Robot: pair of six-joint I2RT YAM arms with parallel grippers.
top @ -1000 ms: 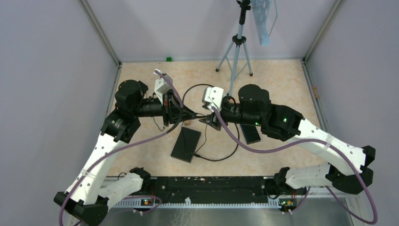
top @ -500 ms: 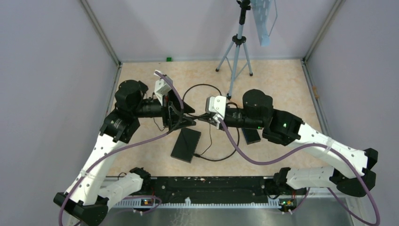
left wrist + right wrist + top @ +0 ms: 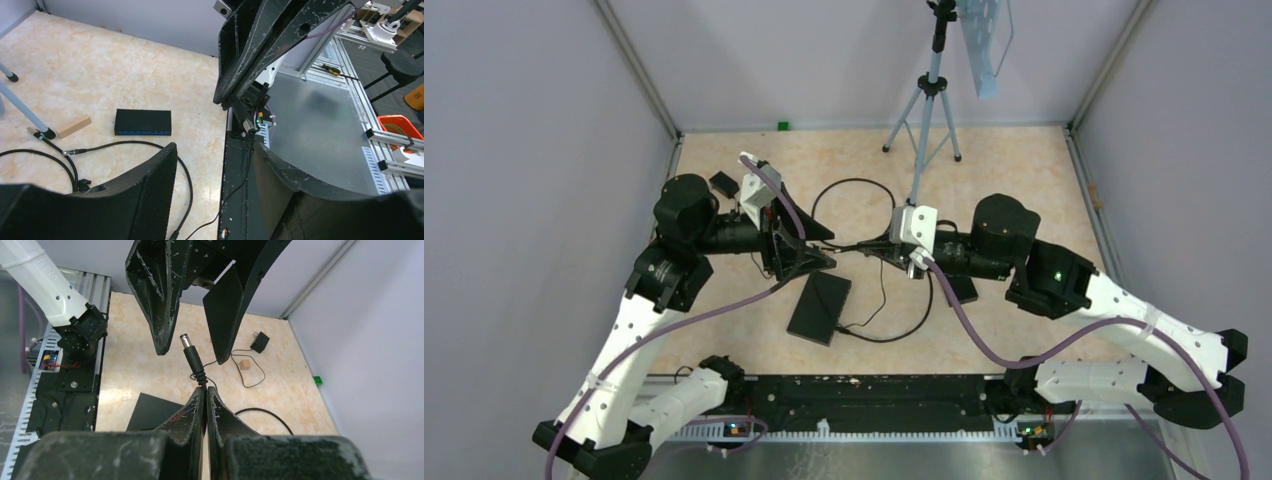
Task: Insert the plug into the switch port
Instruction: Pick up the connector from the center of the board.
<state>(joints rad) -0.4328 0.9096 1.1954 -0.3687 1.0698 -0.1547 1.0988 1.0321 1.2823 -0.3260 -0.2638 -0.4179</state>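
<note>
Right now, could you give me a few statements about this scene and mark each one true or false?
1. The right hand grips the black metal-tipped barrel plug by its tail. True.
2. The left hand is clamped on that plug. False: its fingers stand open.
3. The plug sits in the black box with blue ports. False: it is held in the air, apart from the box.
4. A small green cube lies by the back wall. True.

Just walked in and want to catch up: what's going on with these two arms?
The right claw is shut just behind the plug, holding it up in the air. The left claw is open, with its fingers on either side of the plug's tip but not gripping it. The switch lies on the table, and the plug is not in it yet.
</note>
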